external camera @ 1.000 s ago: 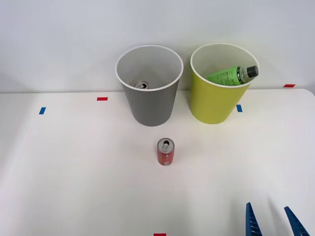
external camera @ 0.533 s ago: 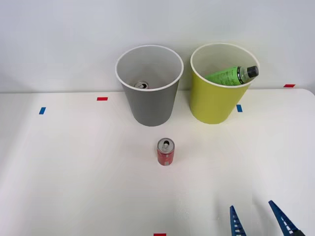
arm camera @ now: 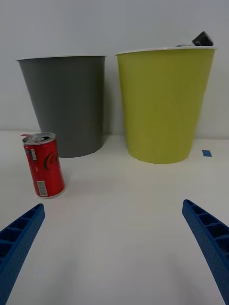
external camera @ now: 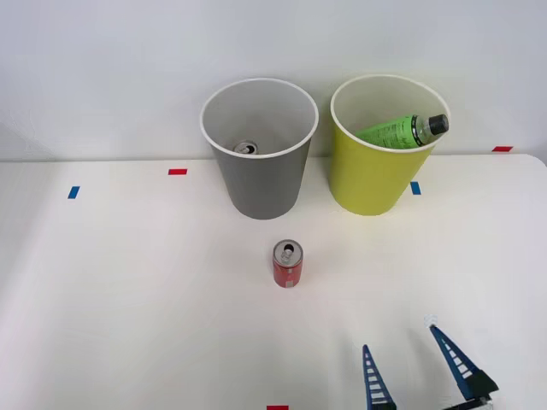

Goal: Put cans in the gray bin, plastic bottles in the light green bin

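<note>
Fingers [external camera: 373, 376] spread apart, holding nothing, near-right of red can [external camera: 288, 264] standing on table [external camera: 128, 299]. Done: one can [external camera: 246, 148] in gray bin [external camera: 260, 171], green bottle [external camera: 402, 131] in light green bin [external camera: 372, 175]. Red can left.

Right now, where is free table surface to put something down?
Bare: the wide stretch left of the red can, and the strip between it and the open right gripper. Crowded: around the gray bin and light green bin.

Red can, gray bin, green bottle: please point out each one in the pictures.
red can [external camera: 288, 272], front view, on its red body.
gray bin [external camera: 260, 184], front view, on its outer wall.
green bottle [external camera: 396, 131], front view, on its label.
</note>
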Motion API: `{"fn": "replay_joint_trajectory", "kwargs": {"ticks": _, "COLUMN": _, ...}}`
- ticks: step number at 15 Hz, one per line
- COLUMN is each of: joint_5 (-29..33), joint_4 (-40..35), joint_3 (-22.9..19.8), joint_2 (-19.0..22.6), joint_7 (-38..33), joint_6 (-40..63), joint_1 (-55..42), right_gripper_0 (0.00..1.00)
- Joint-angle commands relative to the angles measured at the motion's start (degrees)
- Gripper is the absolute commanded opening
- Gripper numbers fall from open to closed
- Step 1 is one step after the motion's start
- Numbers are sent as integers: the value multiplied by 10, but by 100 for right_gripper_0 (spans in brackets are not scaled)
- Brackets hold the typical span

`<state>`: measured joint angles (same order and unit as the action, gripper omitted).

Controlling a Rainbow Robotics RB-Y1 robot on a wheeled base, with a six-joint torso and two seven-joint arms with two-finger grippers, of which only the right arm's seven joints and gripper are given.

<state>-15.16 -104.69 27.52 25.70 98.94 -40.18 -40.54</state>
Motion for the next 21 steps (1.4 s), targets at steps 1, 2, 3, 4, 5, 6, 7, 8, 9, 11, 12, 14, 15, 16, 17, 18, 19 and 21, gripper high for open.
{"fn": "replay_joint_trajectory", "kwargs": {"ticks": 1, "joint_5": -84, "joint_4": 0, "joint_3": 53, "joint_2": 27, "joint_7": 73, "joint_6": 14, "joint_1": 52, "right_gripper_0": 100}}
{"fn": "replay_joint_trajectory", "kwargs": {"ticks": 2, "joint_5": -106, "joint_4": 0, "joint_3": 64, "joint_2": 29, "joint_7": 93, "joint_6": 28, "joint_1": 68, "right_gripper_0": 100}}
{"fn": "replay_joint_trajectory", "kwargs": {"ticks": 3, "joint_5": -128, "joint_4": 0, "joint_3": 75, "joint_2": 30, "joint_7": 112, "joint_6": 35, "joint_1": 86, "right_gripper_0": 100}}
{"fn": "replay_joint_trajectory", "kwargs": {"ticks": 4, "joint_5": -157, "joint_4": 0, "joint_3": 90, "joint_2": 30, "joint_7": 133, "joint_6": 52, "joint_1": 113, "right_gripper_0": 100}}
{"fn": "replay_joint_trajectory", "kwargs": {"ticks": 5, "joint_5": -181, "joint_4": 0, "joint_3": 101, "joint_2": 30, "joint_7": 150, "joint_6": 63, "joint_1": 133, "right_gripper_0": 100}}
{"fn": "replay_joint_trajectory", "kwargs": {"ticks": 6, "joint_5": -210, "joint_4": 0, "joint_3": 112, "joint_2": 28, "joint_7": 173, "joint_6": 80, "joint_1": 157, "right_gripper_0": 100}}
{"fn": "replay_joint_trajectory", "kwargs": {"ticks": 7, "joint_5": -233, "joint_4": 0, "joint_3": 120, "joint_2": 27, "joint_7": 190, "joint_6": 95, "joint_1": 175, "right_gripper_0": 100}}
{"fn": "replay_joint_trajectory", "kwargs": {"ticks": 8, "joint_5": -267, "joint_4": 0, "joint_3": 129, "joint_2": 27, "joint_7": 218, "joint_6": 111, "joint_1": 198, "right_gripper_0": 100}}
{"fn": "replay_joint_trajectory", "kwargs": {"ticks": 9, "joint_5": -292, "joint_4": 0, "joint_3": 138, "joint_2": 27, "joint_7": 238, "joint_6": 120, "joint_1": 213, "right_gripper_0": 100}}
{"fn": "replay_joint_trajectory", "kwargs": {"ticks": 11, "joint_5": -354, "joint_4": 6, "joint_3": 164, "joint_2": 27, "joint_7": 283, "joint_6": 121, "joint_1": 245, "right_gripper_0": 100}}
{"fn": "replay_joint_trajectory", "kwargs": {"ticks": 12, "joint_5": -376, "joint_4": 11, "joint_3": 174, "joint_2": 27, "joint_7": 303, "joint_6": 117, "joint_1": 257, "right_gripper_0": 100}}
{"fn": "replay_joint_trajectory", "kwargs": {"ticks": 14, "joint_5": -420, "joint_4": 14, "joint_3": 185, "joint_2": 24, "joint_7": 350, "joint_6": 114, "joint_1": 280, "right_gripper_0": 100}}
{"fn": "replay_joint_trajectory", "kwargs": {"ticks": 15, "joint_5": -445, "joint_4": 14, "joint_3": 190, "joint_2": 21, "joint_7": 383, "joint_6": 114, "joint_1": 289, "right_gripper_0": 100}}
{"fn": "replay_joint_trajectory", "kwargs": {"ticks": 16, "joint_5": -464, "joint_4": 14, "joint_3": 193, "joint_2": 16, "joint_7": 407, "joint_6": 114, "joint_1": 296, "right_gripper_0": 100}}
{"fn": "replay_joint_trajectory", "kwargs": {"ticks": 17, "joint_5": -480, "joint_4": 14, "joint_3": 196, "joint_2": 13, "joint_7": 430, "joint_6": 114, "joint_1": 300, "right_gripper_0": 100}}
{"fn": "replay_joint_trajectory", "kwargs": {"ticks": 18, "joint_5": -508, "joint_4": 14, "joint_3": 200, "joint_2": 6, "joint_7": 465, "joint_6": 114, "joint_1": 305, "right_gripper_0": 100}}
{"fn": "replay_joint_trajectory", "kwargs": {"ticks": 19, "joint_5": -528, "joint_4": 14, "joint_3": 206, "joint_2": 2, "joint_7": 487, "joint_6": 114, "joint_1": 310, "right_gripper_0": 100}}
{"fn": "replay_joint_trajectory", "kwargs": {"ticks": 21, "joint_5": -568, "joint_4": 15, "joint_3": 213, "joint_2": -8, "joint_7": 538, "joint_6": 114, "joint_1": 318, "right_gripper_0": 100}}
